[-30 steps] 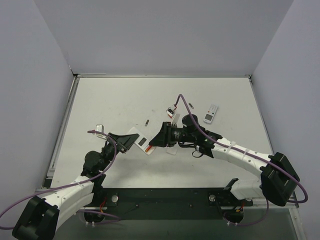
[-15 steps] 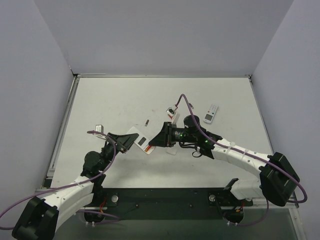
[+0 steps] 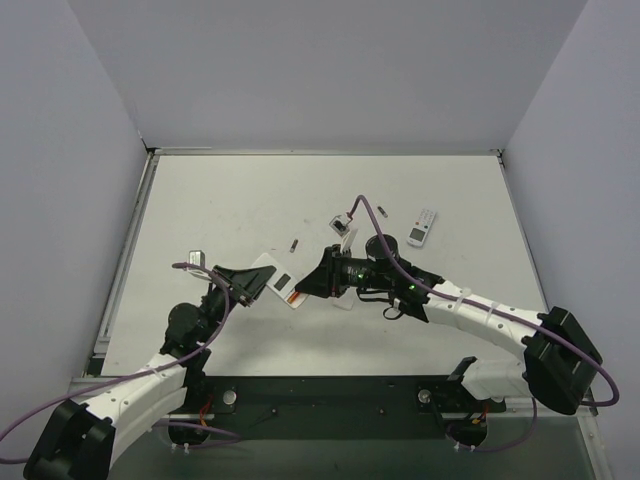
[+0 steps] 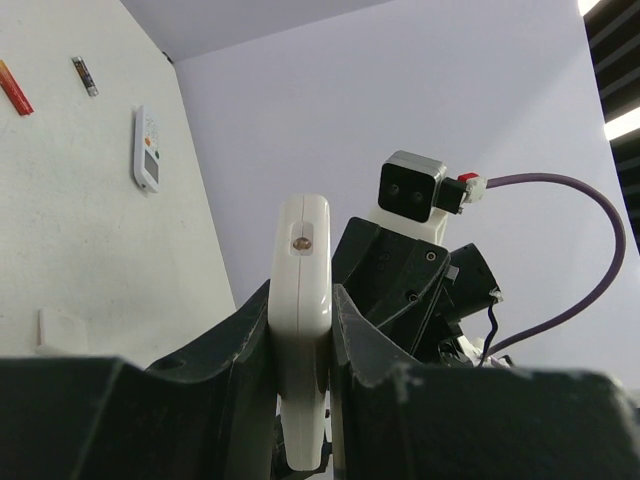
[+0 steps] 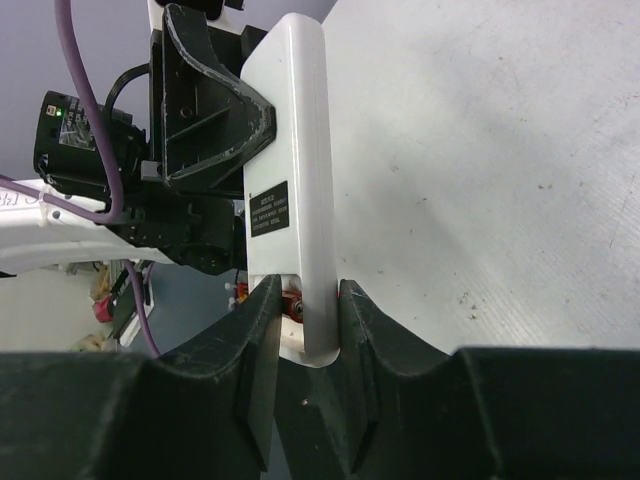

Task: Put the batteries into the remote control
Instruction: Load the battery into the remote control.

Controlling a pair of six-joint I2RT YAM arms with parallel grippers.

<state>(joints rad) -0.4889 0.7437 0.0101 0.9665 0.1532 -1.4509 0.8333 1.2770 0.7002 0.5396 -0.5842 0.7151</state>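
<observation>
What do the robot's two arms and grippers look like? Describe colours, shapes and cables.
The left arm and right arm are white links with bulky black joints; a purple cable loops along each. The left gripper and right gripper are black, each with two wedge-shaped fingers. A grey camera box sits on the right wrist.

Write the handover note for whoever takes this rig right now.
Left gripper: shut on the remote control, white back facing up.
Right gripper: closed across the remote's open end.
Done: two red batteries show in that open end; I cannot tell if they are fully seated.
Left: another red battery lies on the table, far side. Press the two loaded batteries home, then close the remote.
</observation>
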